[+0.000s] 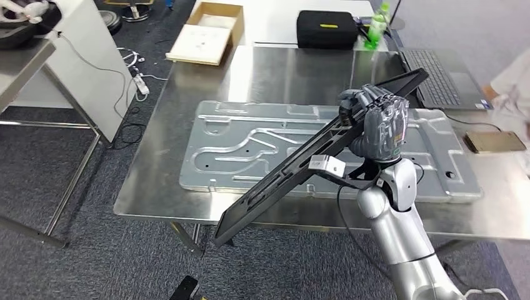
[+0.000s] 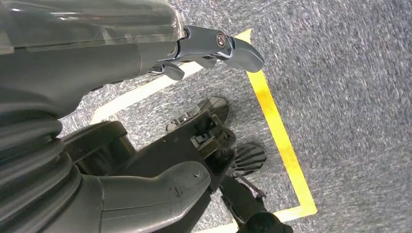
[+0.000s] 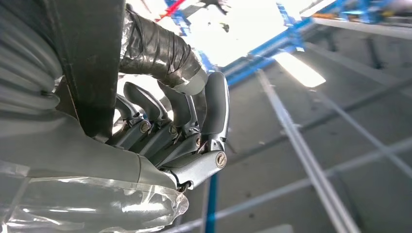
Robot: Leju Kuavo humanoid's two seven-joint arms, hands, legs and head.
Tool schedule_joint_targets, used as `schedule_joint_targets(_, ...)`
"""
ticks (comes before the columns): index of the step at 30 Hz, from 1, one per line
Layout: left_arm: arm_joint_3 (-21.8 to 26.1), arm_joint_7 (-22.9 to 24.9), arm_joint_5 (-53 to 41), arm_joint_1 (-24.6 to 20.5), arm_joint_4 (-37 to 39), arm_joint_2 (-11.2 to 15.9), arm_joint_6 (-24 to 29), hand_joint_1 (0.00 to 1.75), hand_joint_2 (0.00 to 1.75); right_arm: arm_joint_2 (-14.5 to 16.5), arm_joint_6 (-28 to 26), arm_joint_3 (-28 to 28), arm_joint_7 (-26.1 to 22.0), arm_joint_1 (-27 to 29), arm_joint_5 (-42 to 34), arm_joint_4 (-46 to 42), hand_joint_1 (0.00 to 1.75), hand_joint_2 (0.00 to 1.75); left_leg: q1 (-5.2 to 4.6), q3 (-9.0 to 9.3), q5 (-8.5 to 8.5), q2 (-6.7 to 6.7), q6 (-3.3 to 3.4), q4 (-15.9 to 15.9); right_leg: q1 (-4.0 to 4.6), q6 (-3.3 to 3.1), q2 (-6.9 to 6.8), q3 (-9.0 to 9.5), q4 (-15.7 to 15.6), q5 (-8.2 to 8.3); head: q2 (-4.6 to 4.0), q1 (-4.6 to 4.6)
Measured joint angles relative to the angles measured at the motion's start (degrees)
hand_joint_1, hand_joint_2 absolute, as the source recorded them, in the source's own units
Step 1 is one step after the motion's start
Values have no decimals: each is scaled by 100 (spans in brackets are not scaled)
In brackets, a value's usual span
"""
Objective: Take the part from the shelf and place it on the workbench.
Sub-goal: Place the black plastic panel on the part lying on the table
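Head view: the right hand (image 1: pixel 381 128) grips a long black part (image 1: pixel 312 159) near its upper end, fingers wrapped around it, above the workbench (image 1: pixel 187 125). Most of the part slopes down over the bench, with only the lower end past the bench edge, so it may pivot or slip. The left hand (image 2: pixel 214 48) hangs with fingers apart, holding nothing.

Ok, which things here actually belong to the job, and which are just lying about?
In the job:
- long black part, gripped by the right robot hand
- steel workbench

Lying about:
- pressed metal panel
- laptop
- black case
- green bottle
- phone
- cardboard box
- left robot hand, empty, over the floor
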Motion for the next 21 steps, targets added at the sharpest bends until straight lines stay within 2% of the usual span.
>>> schedule_joint_targets(1,-3,-1,-1,-10,0,1,-2,0,175,-14,-1,-54,0,-1,-15,55,175,175,8,12,-44,-25,-35,25,-13,-31,73,6,-16,8,0,0)
schedule_joint_targets(2,-7,-2,-2,-20,0,1,-4,0,175,-25,-1,-103,0,-9,-21,100,175,175,20,-14,-130,-125,-62,121,-30,-68,141,14,-32,18,0,0)
schedule_joint_targets(3,-11,-2,-3,-27,0,2,-7,0,175,-30,-1,-142,1,-21,-23,140,175,175,35,-101,-273,-284,-81,338,-49,-103,203,24,-48,27,0,-2)
schedule_joint_targets(4,-15,-3,-4,-25,0,4,-9,0,175,-32,-1,-177,3,-32,-25,183,175,175,49,-251,-458,-477,-91,672,-55,-128,267,28,-53,30,0,-2)
schedule_joint_targets(5,-17,-2,-6,-14,0,6,-10,0,175,-34,0,-203,6,-38,-26,225,175,175,52,-443,-636,-605,-94,1069,-53,-147,336,27,-51,28,0,-3)
schedule_joint_targets(6,-18,-1,-9,2,0,9,-11,0,175,-34,0,-225,7,-35,-27,266,175,175,55,-627,-753,-675,-95,1429,-47,-157,415,28,-46,26,0,-3)
schedule_joint_targets(7,-19,-1,-12,18,0,11,-13,0,175,-35,0,-256,3,-30,-27,307,175,175,53,-749,-760,-708,-92,1629,-41,-160,504,28,-39,24,0,-3)
schedule_joint_targets(8,-20,0,-15,26,0,13,-13,0,175,-36,0,-295,-2,-25,-26,342,175,175,52,-780,-651,-724,-83,1617,-37,-161,584,30,-28,21,0,-3)
schedule_joint_targets(9,-22,0,-19,26,0,15,-13,0,175,-37,1,-339,-8,-23,-26,373,175,175,51,-712,-443,-736,-65,1386,-34,-163,651,34,-15,16,0,-3)
schedule_joint_targets(10,-25,0,-22,18,0,17,-10,0,175,-37,1,-384,-14,-24,-30,401,175,175,49,-576,-194,-762,-39,1015,-34,-161,709,37,-2,7,0,-3)
schedule_joint_targets(11,-27,0,-27,8,0,21,-7,0,175,-38,2,-431,-15,-30,-42,434,175,175,44,-439,-14,-803,-11,645,-27,-152,752,35,16,-2,0,-3)
schedule_joint_targets(12,-31,1,-33,-7,0,25,-3,0,175,-39,2,-477,-15,-37,-60,471,175,175,40,-326,95,-841,13,352,-25,-132,794,22,33,-8,0,-3)
schedule_joint_targets(13,-34,1,-38,-20,0,28,0,0,175,-42,2,-522,-14,-43,-91,513,175,175,31,-266,134,-873,33,183,-28,-103,829,5,40,-5,0,-2)
schedule_joint_targets(15,-40,3,-44,-37,0,30,2,0,175,-53,2,-588,4,-54,-194,598,175,175,23,-235,135,-880,72,87,-36,-29,871,-22,22,19,0,-1)
schedule_joint_targets(16,-43,4,-43,-40,0,26,1,0,175,-69,1,-607,21,-59,-258,634,175,175,35,-225,164,-864,103,54,-41,1,848,-26,20,15,0,-2)
schedule_joint_targets(18,-46,4,-30,-50,0,18,-8,0,175,-97,0,-636,60,-99,-391,707,175,175,68,-195,220,-825,172,-25,-28,53,650,-118,234,-142,0,14)
schedule_joint_targets(20,-48,1,-18,-50,0,15,-23,0,175,-113,1,-654,85,-148,-534,796,175,175,71,-183,238,-786,199,-53,-44,96,405,-406,860,-475,0,29)
schedule_joint_targets(21,-49,1,-17,-40,0,17,-28,0,175,-122,2,-660,91,-161,-614,844,175,175,70,-183,235,-764,200,-50,-62,119,350,-575,1204,-608,0,28)
